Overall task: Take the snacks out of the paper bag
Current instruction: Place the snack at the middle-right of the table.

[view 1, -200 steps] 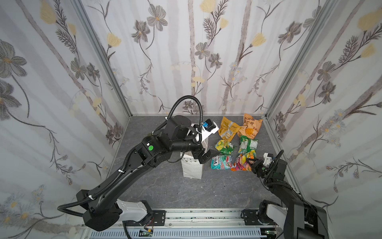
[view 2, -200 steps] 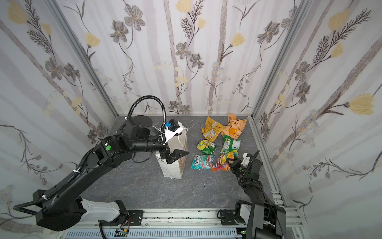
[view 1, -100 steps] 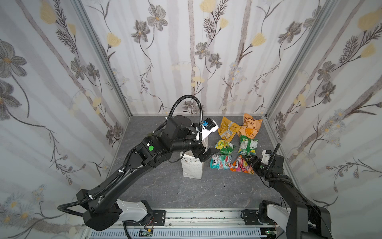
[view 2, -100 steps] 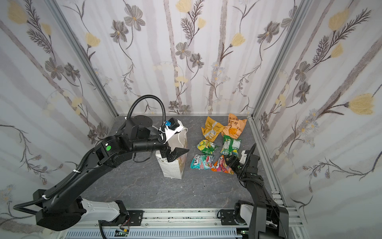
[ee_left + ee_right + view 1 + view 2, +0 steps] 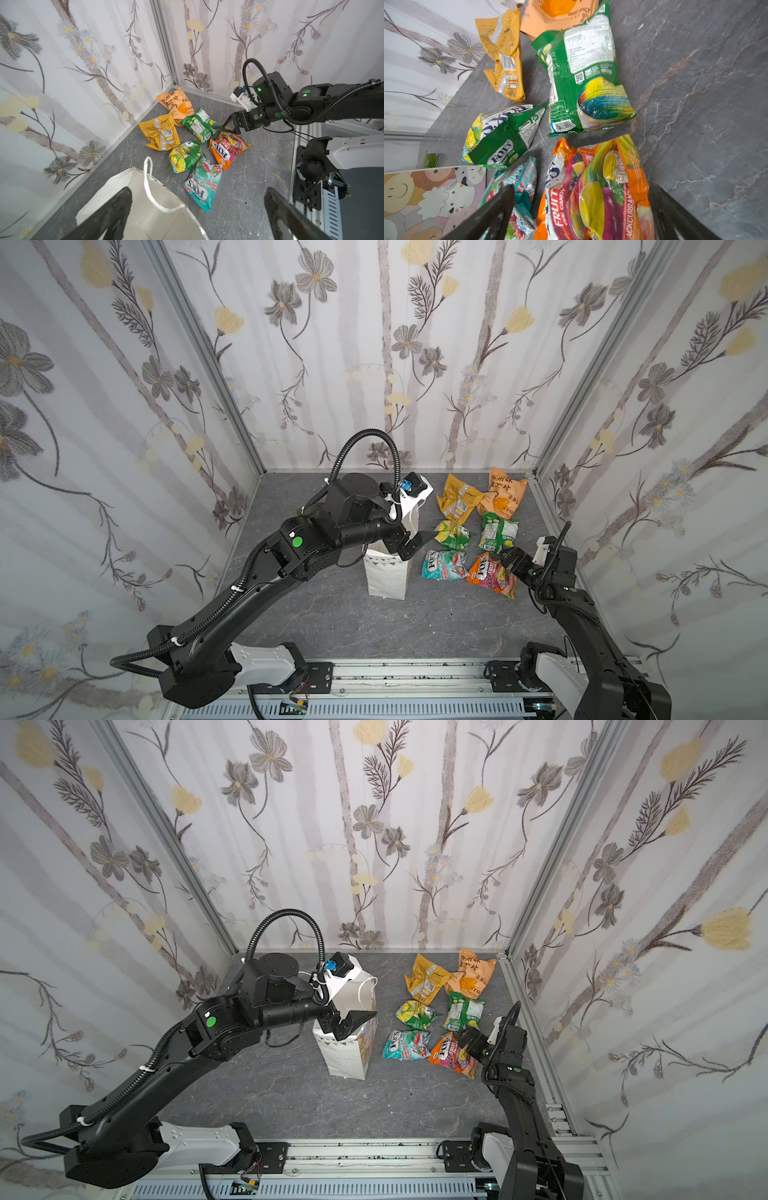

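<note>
Apparently you are starting: released right gripper hovering over orange packet, released left gripper over paper bag, needing checking inside.

White, seemingly dotted paper bag, teal packet

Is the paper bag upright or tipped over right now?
Upright. In both top views the paper bag stands on its base on the table, mouth facing up; the left wrist view looks down into its open top.

Blk arms w/ green dots
</note>
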`<state>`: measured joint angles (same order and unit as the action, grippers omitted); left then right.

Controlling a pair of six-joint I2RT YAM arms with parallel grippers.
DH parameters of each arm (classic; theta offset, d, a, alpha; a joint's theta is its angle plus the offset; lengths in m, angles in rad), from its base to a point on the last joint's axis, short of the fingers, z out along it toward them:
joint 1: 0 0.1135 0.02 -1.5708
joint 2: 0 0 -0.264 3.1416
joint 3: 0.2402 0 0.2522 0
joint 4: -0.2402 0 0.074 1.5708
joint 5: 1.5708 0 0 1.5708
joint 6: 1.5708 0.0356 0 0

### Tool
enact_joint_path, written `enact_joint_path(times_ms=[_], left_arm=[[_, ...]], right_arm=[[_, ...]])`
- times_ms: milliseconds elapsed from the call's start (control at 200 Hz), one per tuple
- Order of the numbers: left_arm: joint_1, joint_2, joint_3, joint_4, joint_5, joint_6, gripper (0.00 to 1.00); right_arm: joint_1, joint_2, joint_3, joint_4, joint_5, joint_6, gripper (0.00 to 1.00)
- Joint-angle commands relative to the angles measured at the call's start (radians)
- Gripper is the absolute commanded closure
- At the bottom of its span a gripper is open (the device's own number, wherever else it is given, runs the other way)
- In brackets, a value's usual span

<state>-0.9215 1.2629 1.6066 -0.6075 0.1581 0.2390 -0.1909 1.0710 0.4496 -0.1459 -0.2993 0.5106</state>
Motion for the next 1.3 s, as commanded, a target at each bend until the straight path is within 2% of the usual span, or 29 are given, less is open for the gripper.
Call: enact_joint_path(times_ms=[0,270,495,620,739,869,979,1294], left_arm=[[0.001,-0.036,-0.024,0.08,-0.063,-0.003,0.0],[0.0,-0.062,-0.059,0.152,-0.222,-0.022,0.0],[0.007,-0.048,-0.049,0.149,-0.403,-0.066,0.0],[0.033,-0.024,-0.019,0.1,-0.448,-0.116,0.0],[0.081,0.014,0.023,0.029,-0.437,-0.194,0.0],[0.133,0.055,0.059,-0.041,-0.36,-0.273,0.0],[0.171,0.107,0.109,-0.123,-0.327,-0.34,0.04],[0.216,0.326,0.314,-0.408,-0.235,-0.476,0.09]], right_arm=[[0.002,-0.047,0.046,-0.017,0.012,-0.01,0.01],[0.09,-0.136,0.214,0.003,-0.104,0.073,0.01],[0.251,-0.13,0.374,0.052,-0.127,0.118,0.03],[0.349,-0.083,0.465,0.059,-0.168,0.102,0.03],[0.452,-0.025,0.559,0.029,-0.196,0.06,0.04],[0.56,0.029,0.644,-0.019,-0.189,0.011,0.05],[0.628,0.057,0.682,-0.034,-0.177,-0.001,0.04],[0.697,0.095,0.699,-0.049,-0.145,-0.003,0.03]])
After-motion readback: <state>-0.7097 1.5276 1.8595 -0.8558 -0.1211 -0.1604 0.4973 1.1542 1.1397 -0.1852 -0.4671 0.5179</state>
